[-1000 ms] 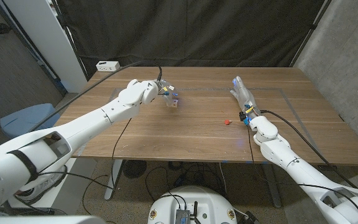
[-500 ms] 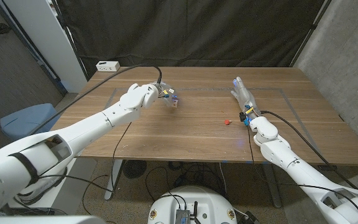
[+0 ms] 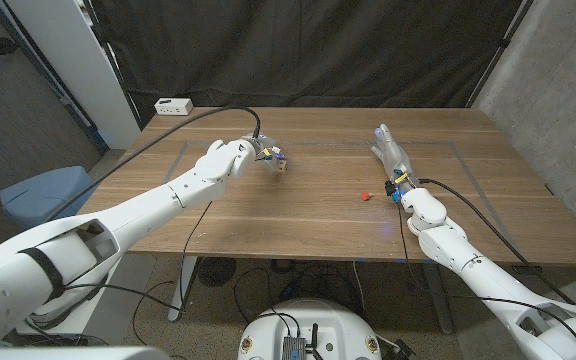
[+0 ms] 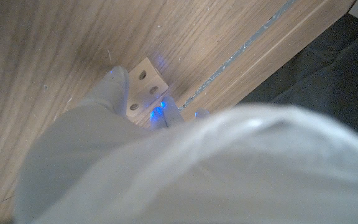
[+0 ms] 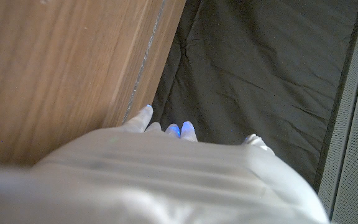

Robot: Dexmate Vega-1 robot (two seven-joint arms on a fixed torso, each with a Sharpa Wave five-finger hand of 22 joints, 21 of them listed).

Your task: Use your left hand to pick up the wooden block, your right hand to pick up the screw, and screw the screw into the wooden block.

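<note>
1. Head view: left hand (image 3: 230, 156) reaches the block (image 3: 281, 166) on the surface (image 3: 298, 215); right hand (image 3: 393, 158) stands idle, holding nothing, fingers straight, the screw (image 3: 365, 196) untouched nearby.
2. Left wrist view: fingers (image 4: 114, 87) flank the block (image 4: 144, 86); I cannot tell if it is gripped or lifted.
3. Right wrist view: nothing held; pickup and screwing remain.

No readable text, labels, brands, numbers or signs anywhere. White box (image 3: 172, 105) at the table's (image 3: 298, 215) far corner, about 11 o'clock: markings too small to read. Wooden block (image 4: 145, 84) shows only plain holes, no print. Blue glow on the fingers (image 4: 160, 112) is light, not lettering.
</note>
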